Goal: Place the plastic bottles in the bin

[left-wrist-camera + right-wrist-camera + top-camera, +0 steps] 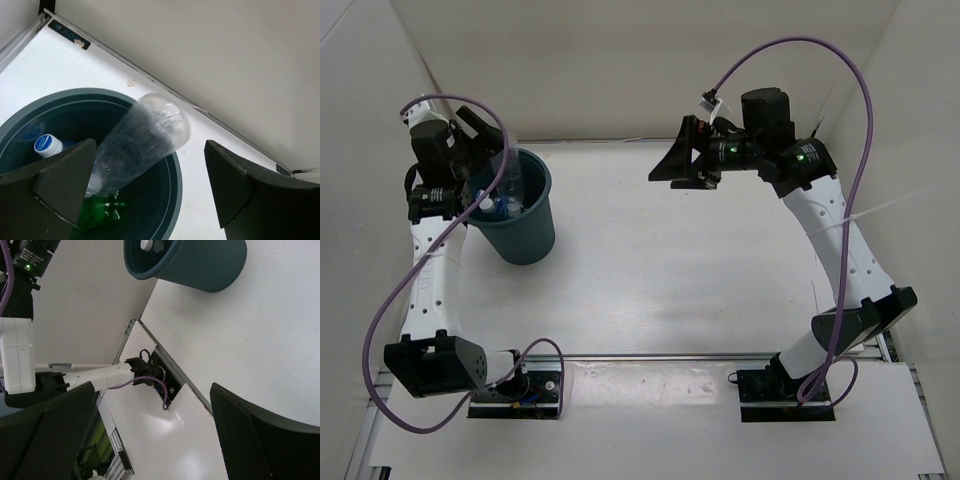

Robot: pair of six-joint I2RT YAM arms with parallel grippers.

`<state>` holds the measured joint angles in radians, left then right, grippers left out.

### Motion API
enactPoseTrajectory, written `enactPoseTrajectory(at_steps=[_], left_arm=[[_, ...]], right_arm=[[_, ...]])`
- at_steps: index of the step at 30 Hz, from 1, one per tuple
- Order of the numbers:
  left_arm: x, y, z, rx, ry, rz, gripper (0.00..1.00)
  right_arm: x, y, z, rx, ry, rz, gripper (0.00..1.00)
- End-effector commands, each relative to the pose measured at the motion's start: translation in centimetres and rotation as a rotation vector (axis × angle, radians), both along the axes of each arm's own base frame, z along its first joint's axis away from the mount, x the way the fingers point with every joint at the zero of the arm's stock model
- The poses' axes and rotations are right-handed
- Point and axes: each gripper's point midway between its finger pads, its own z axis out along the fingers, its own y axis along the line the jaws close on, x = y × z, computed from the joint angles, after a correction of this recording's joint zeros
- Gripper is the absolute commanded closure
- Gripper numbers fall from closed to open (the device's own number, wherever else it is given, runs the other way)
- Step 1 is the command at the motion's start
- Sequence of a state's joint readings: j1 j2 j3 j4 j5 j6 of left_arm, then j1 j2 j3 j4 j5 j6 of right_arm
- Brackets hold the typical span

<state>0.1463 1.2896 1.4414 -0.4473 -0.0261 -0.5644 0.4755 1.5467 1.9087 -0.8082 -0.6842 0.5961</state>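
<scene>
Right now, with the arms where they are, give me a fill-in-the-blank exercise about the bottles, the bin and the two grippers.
1. The left gripper hangs over the bin with its jaws ___.
2. The green bottle lies at the ___ of the bin.
3. The clear bottle leans in the bin near a cap whose colour is mostly ___.
4. The right gripper, jaws apart, holds ___.

Missing words: open; bottom; white; nothing.
</scene>
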Motion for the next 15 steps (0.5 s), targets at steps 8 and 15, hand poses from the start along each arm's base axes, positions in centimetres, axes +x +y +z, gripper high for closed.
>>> enactPoseTrajectory(at_steps=[8, 15], left_arm=[[-5.0, 0.3, 11.2, 0.201, -0.254, 0.035, 0.00], [-14.3, -0.2, 11.3, 0.318, -0.294, 0.046, 0.00]], right_arm=[[3.4, -0.7, 1.7, 0.041, -0.040, -0.040, 0.00], [6.5, -3.3, 1.5, -0.017, -0.041, -0.190, 0.00]])
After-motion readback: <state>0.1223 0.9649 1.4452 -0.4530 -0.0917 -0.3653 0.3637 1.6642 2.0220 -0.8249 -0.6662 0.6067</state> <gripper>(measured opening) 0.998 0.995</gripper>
